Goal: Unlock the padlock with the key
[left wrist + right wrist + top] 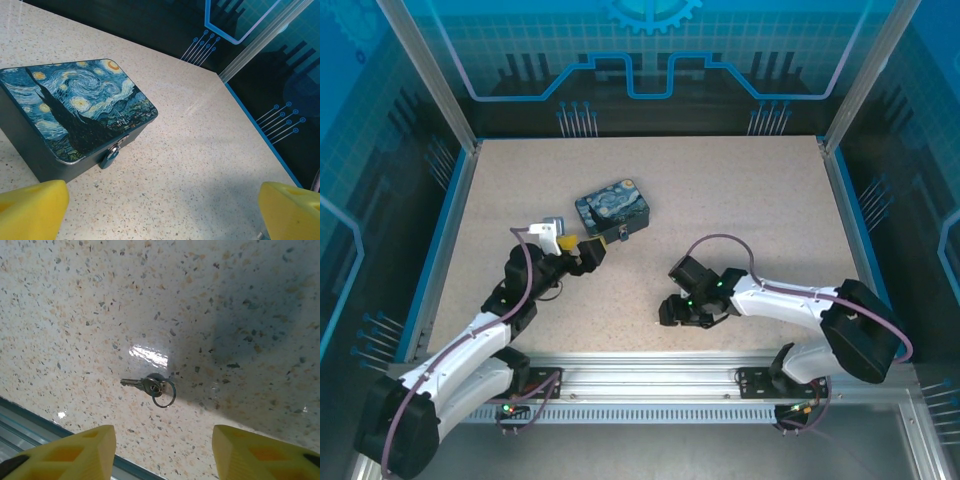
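**Tiny key could slip away**

The key (142,384) lies flat on the tabletop (225,300), close to the near edge on the right side. The right fingers (65,455) hang over it, apart and holding nothing. The key is thin, so the fingers may scrape the tabletop, push the key away, or pinch just its little ring (165,394) and leave it dangling. The padlock (111,156) hangs on the front of the painted box (75,110), farther off on the left. The left fingers (30,207) are near it, wide open and empty.
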`<action>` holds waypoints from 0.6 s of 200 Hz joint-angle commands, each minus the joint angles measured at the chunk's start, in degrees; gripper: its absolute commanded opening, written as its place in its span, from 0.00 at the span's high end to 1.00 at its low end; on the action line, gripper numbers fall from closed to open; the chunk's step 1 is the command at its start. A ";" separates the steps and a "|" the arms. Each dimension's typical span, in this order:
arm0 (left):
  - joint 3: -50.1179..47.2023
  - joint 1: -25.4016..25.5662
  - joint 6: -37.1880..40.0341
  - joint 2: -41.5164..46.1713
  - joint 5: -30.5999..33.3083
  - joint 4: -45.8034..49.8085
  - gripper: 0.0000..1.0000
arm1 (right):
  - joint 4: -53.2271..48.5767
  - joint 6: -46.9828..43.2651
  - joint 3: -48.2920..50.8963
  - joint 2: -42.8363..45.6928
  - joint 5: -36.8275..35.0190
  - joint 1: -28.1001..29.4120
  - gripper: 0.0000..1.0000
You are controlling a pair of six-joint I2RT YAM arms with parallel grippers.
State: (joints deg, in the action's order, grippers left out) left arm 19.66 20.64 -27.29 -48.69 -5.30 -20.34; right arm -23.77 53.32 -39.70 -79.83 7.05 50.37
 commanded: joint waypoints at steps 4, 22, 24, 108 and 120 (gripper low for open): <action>0.91 0.53 -0.14 0.12 1.43 0.55 0.01 | 3.17 4.76 1.40 -0.76 1.56 0.78 0.51; 1.13 0.54 -0.29 -0.01 1.35 0.51 0.01 | 4.39 5.08 1.37 -2.09 2.33 0.78 0.54; 1.09 0.54 -0.28 -0.07 1.35 0.55 0.01 | 4.42 5.09 1.38 -2.26 2.39 0.78 0.55; 1.76 0.69 -1.18 -2.43 1.39 -0.83 0.01 | 8.45 5.19 2.26 -5.74 2.53 0.78 0.64; 1.83 0.80 -1.40 -2.81 1.28 -1.21 0.01 | 8.98 5.34 2.04 -6.31 2.61 0.78 0.66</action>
State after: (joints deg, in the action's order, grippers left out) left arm 19.77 20.91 -27.40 -50.83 -4.32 -19.92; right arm -17.50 57.80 -38.24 -84.29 8.38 50.37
